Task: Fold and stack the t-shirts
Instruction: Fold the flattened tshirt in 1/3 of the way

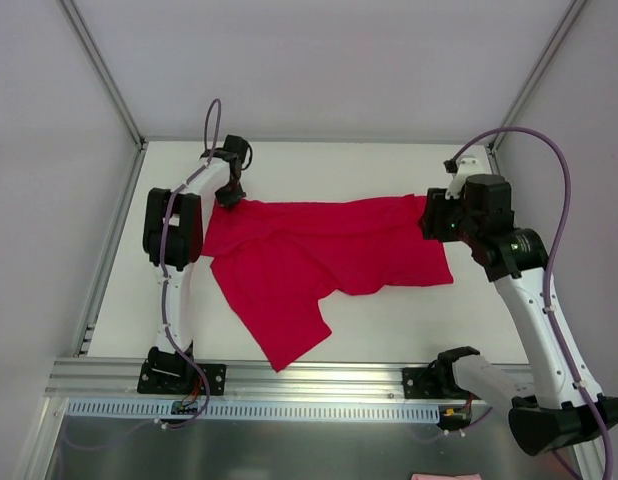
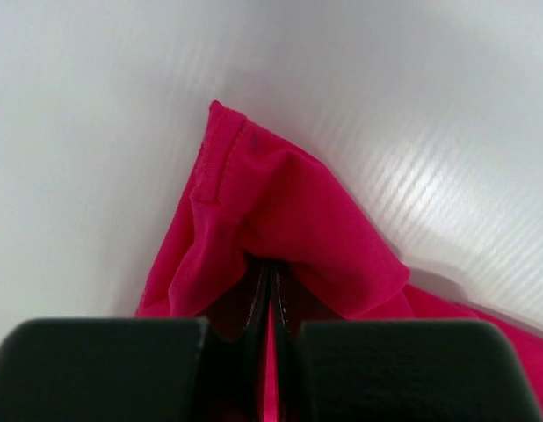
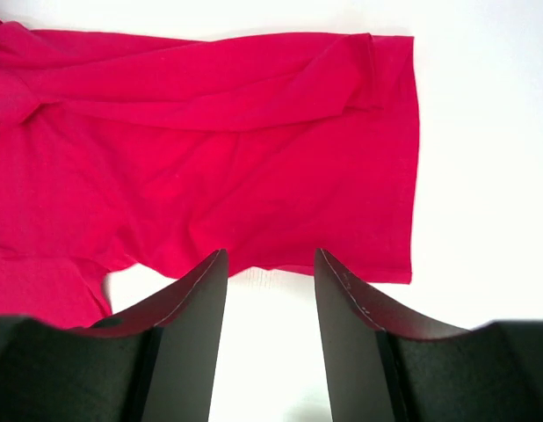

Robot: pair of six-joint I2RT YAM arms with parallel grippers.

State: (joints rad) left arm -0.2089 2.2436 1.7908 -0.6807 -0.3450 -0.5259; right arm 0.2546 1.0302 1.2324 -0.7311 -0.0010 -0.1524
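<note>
A crimson-red t-shirt (image 1: 319, 255) lies spread and creased across the middle of the white table (image 1: 389, 320), one part trailing toward the near edge. My left gripper (image 1: 229, 197) is shut on the shirt's far left corner; in the left wrist view that hemmed corner (image 2: 254, 202) bunches up beyond the closed jaws of the left gripper (image 2: 271, 281). My right gripper (image 1: 434, 218) hovers at the shirt's right end. In the right wrist view the right gripper (image 3: 270, 257) is open with nothing between its fingers, at the edge of the shirt (image 3: 210, 167).
White walls and metal frame posts (image 1: 101, 70) enclose the table on three sides. An aluminium rail (image 1: 309, 375) with both arm bases runs along the near edge. A small pink item (image 1: 444, 476) shows at the bottom edge below the rail.
</note>
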